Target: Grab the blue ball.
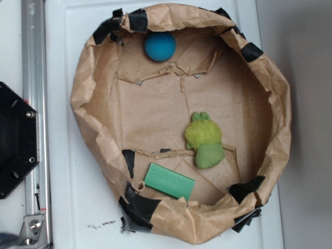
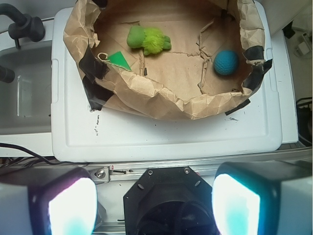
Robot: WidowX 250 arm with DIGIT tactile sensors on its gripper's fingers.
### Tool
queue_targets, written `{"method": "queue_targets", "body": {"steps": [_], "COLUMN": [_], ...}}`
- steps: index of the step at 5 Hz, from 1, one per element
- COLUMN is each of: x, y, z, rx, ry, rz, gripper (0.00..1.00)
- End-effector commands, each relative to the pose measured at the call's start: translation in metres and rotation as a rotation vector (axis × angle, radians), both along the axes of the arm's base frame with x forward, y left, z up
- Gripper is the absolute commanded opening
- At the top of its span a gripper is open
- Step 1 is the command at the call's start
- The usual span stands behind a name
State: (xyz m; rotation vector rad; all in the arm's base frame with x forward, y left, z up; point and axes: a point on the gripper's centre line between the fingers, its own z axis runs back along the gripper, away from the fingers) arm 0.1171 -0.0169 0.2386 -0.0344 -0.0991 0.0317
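The blue ball is a small teal-blue rough ball lying inside the brown paper bowl, at its far rim in the exterior view. In the wrist view the ball lies at the bowl's right side. My gripper is open, its two fingers wide apart at the bottom of the wrist view, high above the black robot base and well short of the bowl. The gripper does not show in the exterior view.
A yellow-green fuzzy plush with a green rounded part lies in the bowl's middle right. A flat green block lies near the bowl's front wall. The bowl stands on a white board. A metal rail and the black base are at left.
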Motion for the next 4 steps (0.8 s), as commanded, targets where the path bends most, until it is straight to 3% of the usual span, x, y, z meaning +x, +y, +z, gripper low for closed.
{"method": "queue_targets", "body": {"steps": [1,2,3,4], "x": [0.000,0.009,-0.009,-0.009], "y": [0.000,0.013,0.020,0.020], "z": [0.000,-0.015,-0.011,-0.011], "rx": [0.000,0.031,0.168,0.168], "ry": [0.000,0.053,0.006,0.006], "rz": [0.000,0.111,0.369,0.369], "gripper": [1.00,1.00,1.00,1.00]}}
